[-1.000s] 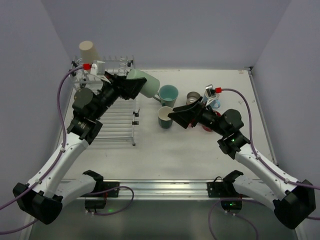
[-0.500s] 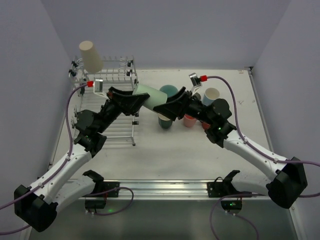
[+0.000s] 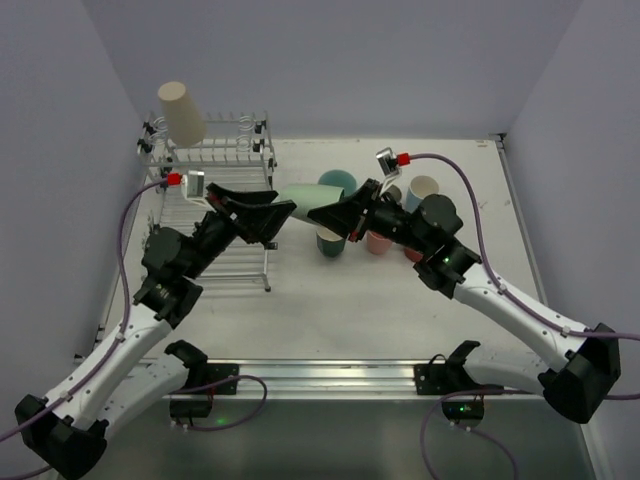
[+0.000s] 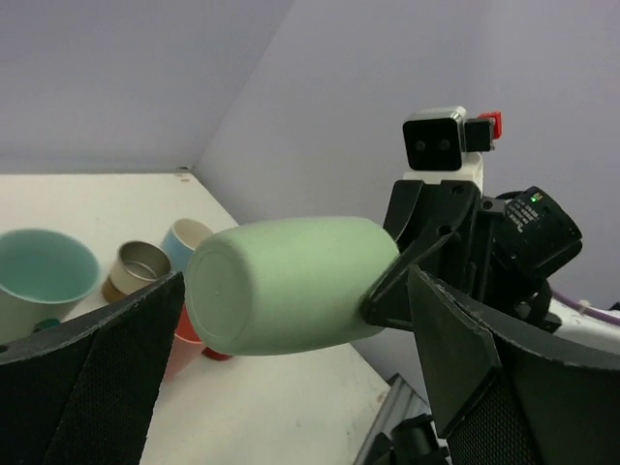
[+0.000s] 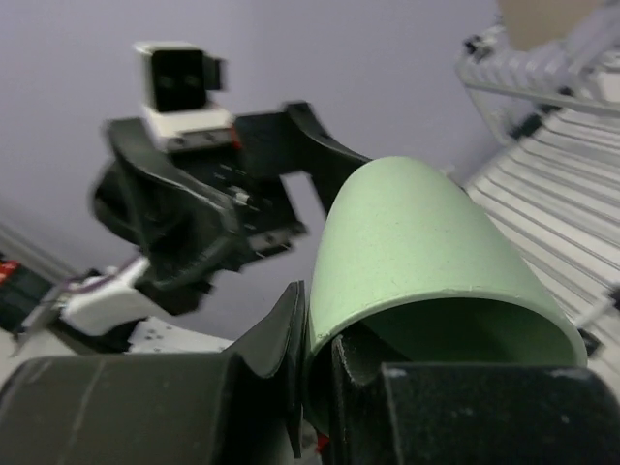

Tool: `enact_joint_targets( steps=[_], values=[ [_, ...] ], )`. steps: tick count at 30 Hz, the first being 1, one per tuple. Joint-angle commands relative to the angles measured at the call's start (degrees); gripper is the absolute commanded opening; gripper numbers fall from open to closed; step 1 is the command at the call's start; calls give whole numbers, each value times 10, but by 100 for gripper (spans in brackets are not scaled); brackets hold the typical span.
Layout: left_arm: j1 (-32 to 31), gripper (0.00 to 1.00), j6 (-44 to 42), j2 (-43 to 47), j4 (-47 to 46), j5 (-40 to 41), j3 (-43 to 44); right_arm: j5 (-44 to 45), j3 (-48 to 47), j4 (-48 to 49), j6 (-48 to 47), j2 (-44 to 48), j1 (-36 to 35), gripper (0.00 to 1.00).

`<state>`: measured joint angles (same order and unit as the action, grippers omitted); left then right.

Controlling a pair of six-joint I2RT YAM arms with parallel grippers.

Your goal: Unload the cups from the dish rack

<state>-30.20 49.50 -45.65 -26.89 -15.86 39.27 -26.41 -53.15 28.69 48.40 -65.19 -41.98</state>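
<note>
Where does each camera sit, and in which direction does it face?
Top external: above and behind the arm bases, looking down at the table and dish rack; both arms show.
Left wrist: on the left arm, facing the right arm; the open left end effector flanks the mint green cup.
Right wrist: on the right arm, facing the left arm and rack; the right end effector pinches the cup's rim.
Shared: both wrist views show that cup.
</note>
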Motion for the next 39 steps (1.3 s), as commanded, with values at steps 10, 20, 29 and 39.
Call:
enact_joint_targets(
  steps=[10,20,29,39],
  values=[
    [-3,100,-358,219,456,199,75,263,-208,-665,-328,-13,94,0],
    [0,100,-373,304,451,249,-5,329,-357,-840,-379,-160,120,0],
    [10,100,-372,307,456,240,-9,313,-393,-863,-400,-239,121,0],
    [27,100,-368,305,455,230,-10,280,-385,-844,-409,-279,123,0]
  ],
)
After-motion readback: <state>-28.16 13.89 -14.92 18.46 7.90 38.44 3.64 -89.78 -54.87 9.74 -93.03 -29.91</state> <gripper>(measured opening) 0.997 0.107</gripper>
